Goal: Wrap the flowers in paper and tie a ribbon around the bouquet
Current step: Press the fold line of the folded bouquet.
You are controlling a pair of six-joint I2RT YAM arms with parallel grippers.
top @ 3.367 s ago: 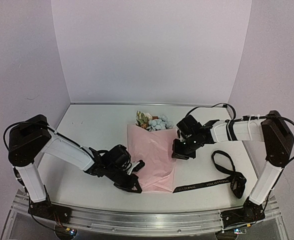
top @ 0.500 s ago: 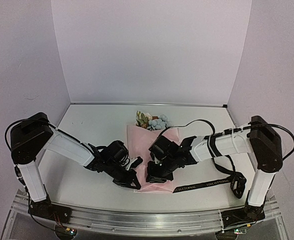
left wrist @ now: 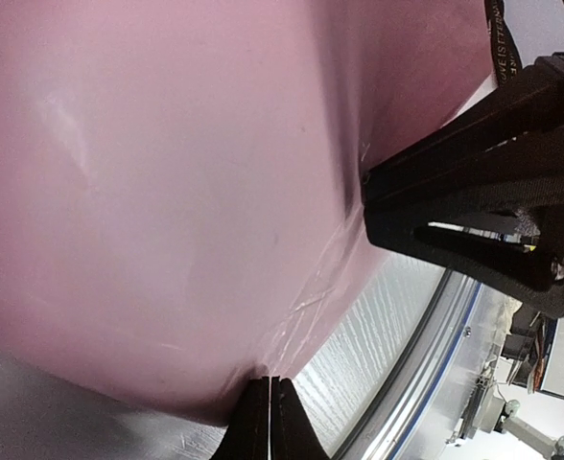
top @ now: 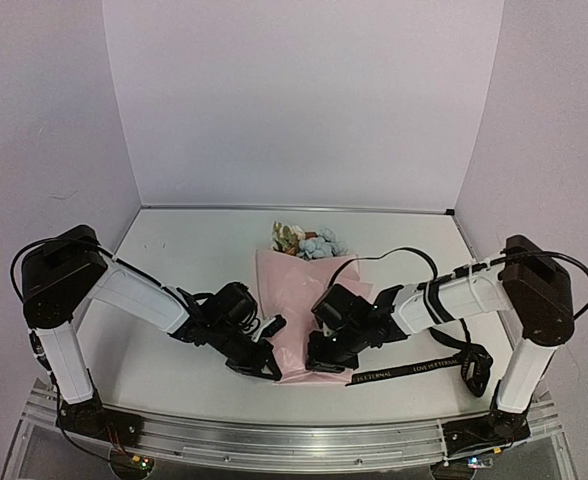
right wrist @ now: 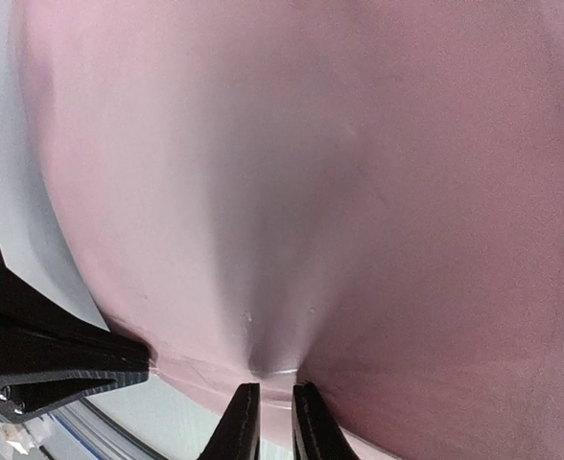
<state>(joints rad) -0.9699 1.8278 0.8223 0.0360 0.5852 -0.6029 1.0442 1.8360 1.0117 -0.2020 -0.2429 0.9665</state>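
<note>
Right gripper [right wrist: 276, 391] moved right along paper [top: 292, 295]; pinches its near edge; left gripper [left wrist: 269, 383] likewise.

A white table [top: 174, 260] is seen, edged at the near side by a ribbed metal rail [top: 274, 432]. The pink paper [top: 289, 290] is laid lengthwise near the middle, with the flowers [top: 309, 243] shown at its far end. The black ribbon [top: 424, 366] is laid to the right, one lettered end just beside the paper's near corner, the rest looped

Pale lilac walls [top: 304, 100] enclose a white table [top: 174, 250] edged by a metal rail [top: 274, 436] at the front
</note>
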